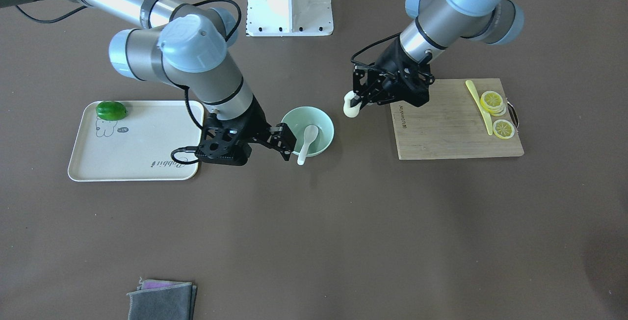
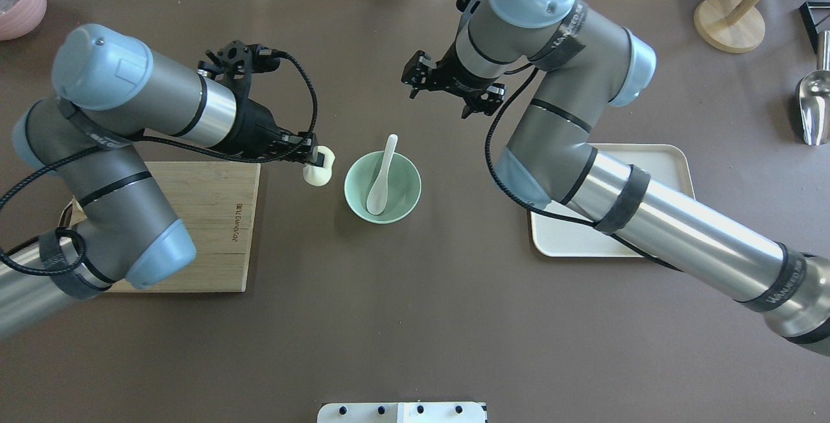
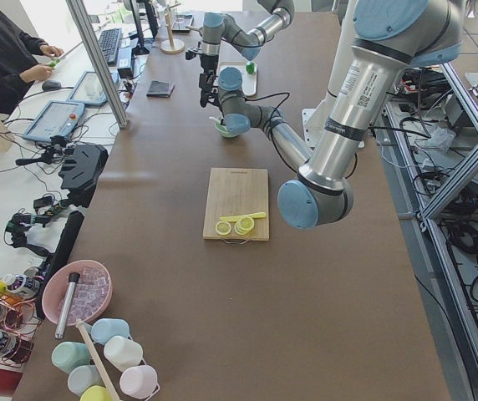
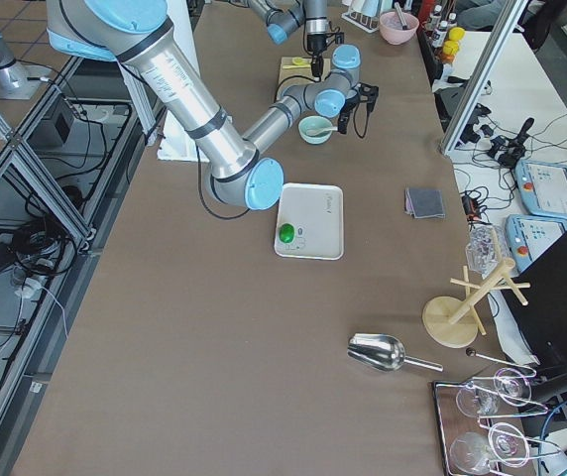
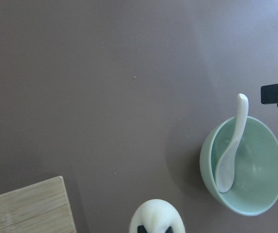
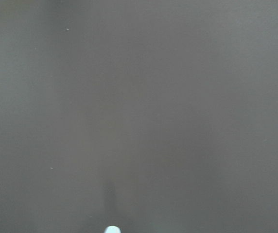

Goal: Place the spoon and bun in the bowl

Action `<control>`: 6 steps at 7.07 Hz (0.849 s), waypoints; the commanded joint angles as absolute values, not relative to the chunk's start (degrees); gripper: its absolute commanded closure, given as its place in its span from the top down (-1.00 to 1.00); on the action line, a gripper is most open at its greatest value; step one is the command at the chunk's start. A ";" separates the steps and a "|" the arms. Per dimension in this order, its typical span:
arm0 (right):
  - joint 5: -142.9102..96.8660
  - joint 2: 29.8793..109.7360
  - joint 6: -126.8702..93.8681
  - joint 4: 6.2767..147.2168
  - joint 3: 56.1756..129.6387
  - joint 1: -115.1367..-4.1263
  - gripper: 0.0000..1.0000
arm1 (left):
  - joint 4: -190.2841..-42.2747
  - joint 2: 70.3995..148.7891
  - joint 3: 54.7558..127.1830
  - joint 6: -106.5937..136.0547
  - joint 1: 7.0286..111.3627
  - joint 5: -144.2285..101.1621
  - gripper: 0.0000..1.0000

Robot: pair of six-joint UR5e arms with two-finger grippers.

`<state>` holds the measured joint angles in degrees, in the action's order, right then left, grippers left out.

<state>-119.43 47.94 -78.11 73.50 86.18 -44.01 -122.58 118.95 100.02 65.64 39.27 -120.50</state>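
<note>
Nearest you in the overhead view, at lower left, the wooden cutting board [image 2: 214,215] is out of the way. The trouble lies past it, mid-frame.

- **Bun released short:** Your left gripper [image 2: 314,158] is closed on the bun [image 2: 320,174], pinching it by one side. The bun hangs just left of the bowl [image 2: 403,197], over the bare surface [image 2: 389,319] and not over the rim. If you let go here, I expect it to land outside.
- **Grip slipping:** The pinch looks shallow on a soft thing, so a quick sideways move may shake it loose early.
- **Spoon knocked out:** The spoon [image 2: 381,176] lies in the bowl, with its scoop toward the lower side and its handle leaning out over the far rim. A bun dropped onto the scoop or handle could lever it out onto the surface.
- **Grippers meeting:** Farther up the frame, your right gripper [image 2: 439,93] stands wide apart and empty, near the handle's tip. If you crowd the bowl from both sides, the two could meet.

The bun is small, round and matt white. The spoon is glossy white, short and thick-handled. The bowl is pale mint green with smooth sides.
</note>
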 commanded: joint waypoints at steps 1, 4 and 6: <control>-122.52 58.50 -65.61 77.77 93.59 -48.94 1.00 | -123.30 128.89 91.37 68.82 33.76 -110.78 -1.00; -122.70 61.60 -62.41 77.35 93.95 -50.62 1.00 | -123.31 129.73 87.73 68.20 33.84 -110.48 -1.00; -122.96 64.15 -60.57 77.69 96.41 -51.94 1.00 | -123.83 129.46 87.19 68.03 33.84 -108.74 0.93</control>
